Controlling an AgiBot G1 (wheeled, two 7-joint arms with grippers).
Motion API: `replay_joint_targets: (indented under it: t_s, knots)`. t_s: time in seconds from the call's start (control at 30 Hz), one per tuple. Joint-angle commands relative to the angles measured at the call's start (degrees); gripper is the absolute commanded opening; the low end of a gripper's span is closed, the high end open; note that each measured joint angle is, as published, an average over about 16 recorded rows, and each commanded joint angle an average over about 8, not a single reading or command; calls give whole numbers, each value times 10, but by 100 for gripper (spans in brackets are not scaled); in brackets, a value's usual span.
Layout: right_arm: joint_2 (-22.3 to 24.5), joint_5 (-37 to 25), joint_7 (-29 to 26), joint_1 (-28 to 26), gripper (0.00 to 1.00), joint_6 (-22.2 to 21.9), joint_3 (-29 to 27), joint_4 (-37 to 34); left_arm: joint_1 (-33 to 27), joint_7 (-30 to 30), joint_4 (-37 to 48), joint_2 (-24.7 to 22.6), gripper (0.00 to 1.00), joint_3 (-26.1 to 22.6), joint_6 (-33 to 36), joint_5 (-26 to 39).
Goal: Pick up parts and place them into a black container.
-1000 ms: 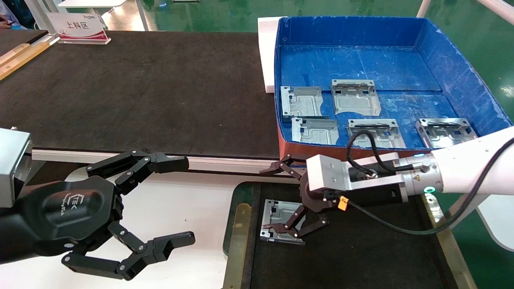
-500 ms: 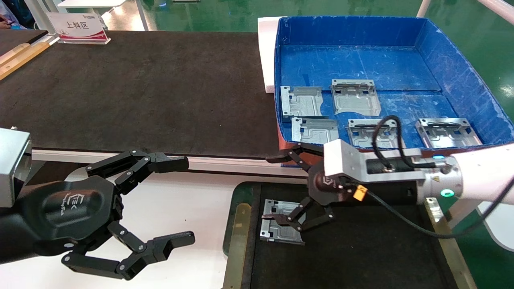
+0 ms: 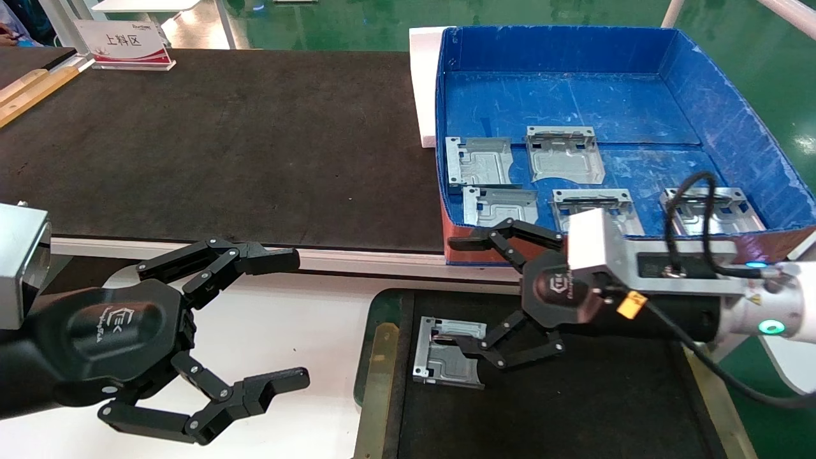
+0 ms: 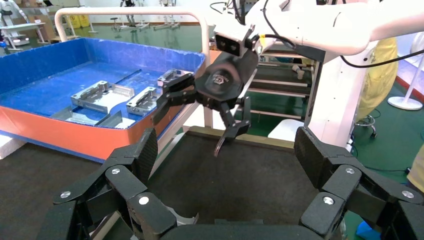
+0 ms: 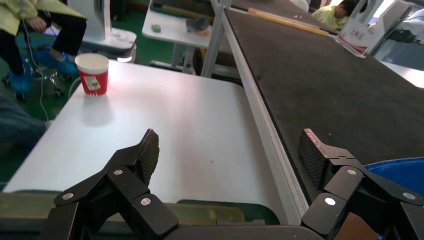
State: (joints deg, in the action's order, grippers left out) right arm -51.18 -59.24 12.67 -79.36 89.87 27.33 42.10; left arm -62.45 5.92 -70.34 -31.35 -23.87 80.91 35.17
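Observation:
One silver-grey part (image 3: 446,357) lies flat on the black container's felt floor (image 3: 574,408), near its olive rim (image 3: 377,363). My right gripper (image 3: 460,293) is open and empty, hovering just right of and above that part. It also shows in the left wrist view (image 4: 190,131), and in its own view (image 5: 230,155) its jaws stand wide apart. Several more parts (image 3: 564,153) lie in the blue box (image 3: 733,127). My left gripper (image 3: 294,319) is open and empty over the white table at the lower left; its jaws (image 4: 227,160) frame the container floor (image 4: 240,185).
The blue box with a red front wall stands behind the container, on the right end of the long black mat (image 3: 223,140). A white table (image 3: 306,319) lies left of the container. A red paper cup (image 5: 94,72) stands on the white table. A sign (image 3: 124,43) stands at the far left.
My right gripper has drawn back to the right and risen off the part, jaws still open. The part stays flat in the container. The left arm has not moved.

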Motion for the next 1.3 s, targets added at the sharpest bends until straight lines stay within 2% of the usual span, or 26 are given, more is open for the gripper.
replay_joint_targets:
  t_s: [0.03,0.97,1.3]
  knots:
    - [10,11,-14,11,100,-3,-7,19,0,0,0,0,100,0,0,0]
    - [145,156,-211,160,100,-38,-102,283,0,0,0,0,100,0,0,0]
    - [170,184,-240,187,100,-43,-119,331,0,0,0,0,100,0,0,0]
